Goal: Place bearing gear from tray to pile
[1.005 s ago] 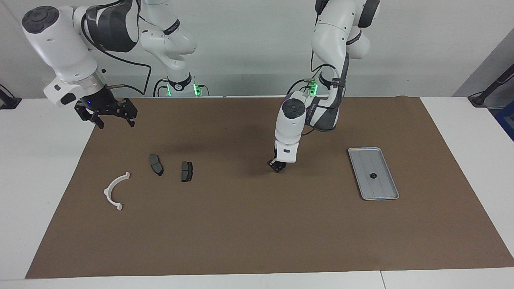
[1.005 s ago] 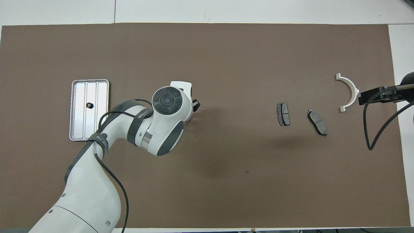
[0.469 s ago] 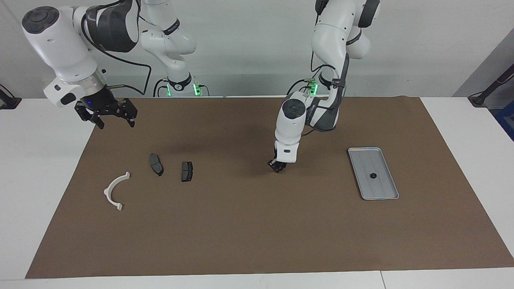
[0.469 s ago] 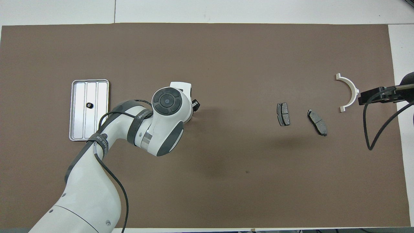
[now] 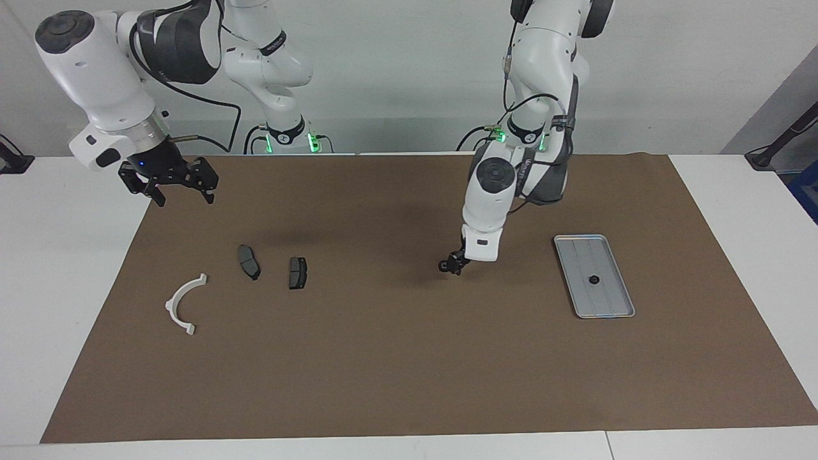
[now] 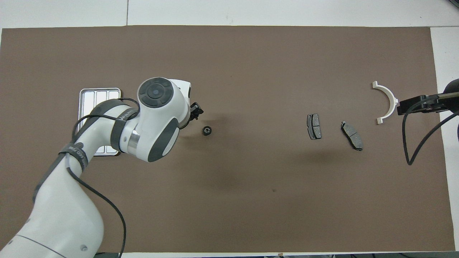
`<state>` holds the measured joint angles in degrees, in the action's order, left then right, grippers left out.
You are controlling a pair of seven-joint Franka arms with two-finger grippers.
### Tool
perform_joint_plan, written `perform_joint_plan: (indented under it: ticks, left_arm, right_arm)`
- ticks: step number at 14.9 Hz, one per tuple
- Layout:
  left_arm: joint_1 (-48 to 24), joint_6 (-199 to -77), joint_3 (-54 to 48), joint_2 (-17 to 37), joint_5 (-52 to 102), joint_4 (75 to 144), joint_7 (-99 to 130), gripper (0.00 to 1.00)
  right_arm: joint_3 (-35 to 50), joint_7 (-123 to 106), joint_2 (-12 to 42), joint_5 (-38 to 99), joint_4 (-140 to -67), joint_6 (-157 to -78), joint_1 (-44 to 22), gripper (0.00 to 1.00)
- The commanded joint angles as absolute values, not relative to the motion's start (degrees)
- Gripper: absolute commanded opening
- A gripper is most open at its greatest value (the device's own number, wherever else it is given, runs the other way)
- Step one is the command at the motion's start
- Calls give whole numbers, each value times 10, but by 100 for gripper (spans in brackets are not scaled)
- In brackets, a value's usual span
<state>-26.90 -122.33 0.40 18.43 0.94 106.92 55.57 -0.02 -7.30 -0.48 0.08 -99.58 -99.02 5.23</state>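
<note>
While the right arm waits, the left gripper (image 6: pixel 195 111) hangs low over the brown mat (image 5: pixel 383 358) between the tray (image 5: pixel 578 246) and the pile. It holds nothing; whether its jaws are apart or together can't be told from either view.

One bearing gear (image 6: pixel 206 130) lies on the mat just beside that gripper, not touching it. It sits toward the pile from the gripper, but well apart from the pile itself. In the facing view it's lost against the gripper's dark tip.

A second gear (image 5: pixel 593 279), small & black, sits in the tray, approx. mid-tray on the ribbed floor. The tray lies flat toward the left arm's end of the table; the left arm covers most of it in the overhead view.

The pile is at the right arm's end: two dark brake pads (image 5: pixel 248 261) (image 5: pixel 297 272) side by side but not touching, and a white bracket (image 5: pixel 171 305) farther toward that end.

The right gripper (image 5: pixel 169 185) is raised over the mat's edge at its own end, jaws spread wide, w/ nothing in them.
</note>
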Motion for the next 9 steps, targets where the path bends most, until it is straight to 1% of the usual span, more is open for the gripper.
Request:
perform_joint_plan:
  ticks: [1,2,3,4,7,8,9]
  left_arm:
    - [-200,-1201,-1,119,6,1126,443,100]
    - [-176,-1193,-1,117,6,1125,402,98]
    - [-153,-1186,1,114,6,1124,357,92]
    - [-124,-1192,1,115,6,1123,309,88]
    - [-53,-1220,-1,118,6,1126,187,76]
    - [-40,-1228,-1,118,6,1128,157,67]
    - [-31,-1239,1,118,6,1129,139,62]
  right_arm:
    - [5,-90,8,12,-998,-1009,60,100]
    - [9,-82,22,12,-985,-1013,55,100]
    - [11,-66,40,12,-963,-1009,49,96]
    - [11,-49,67,13,-927,-1002,37,95]
    - [11,6,167,10,-800,-957,2,96]
    - [12,21,204,8,-753,-941,-20,97]
    - [11,48,237,7,-708,-933,-40,98]
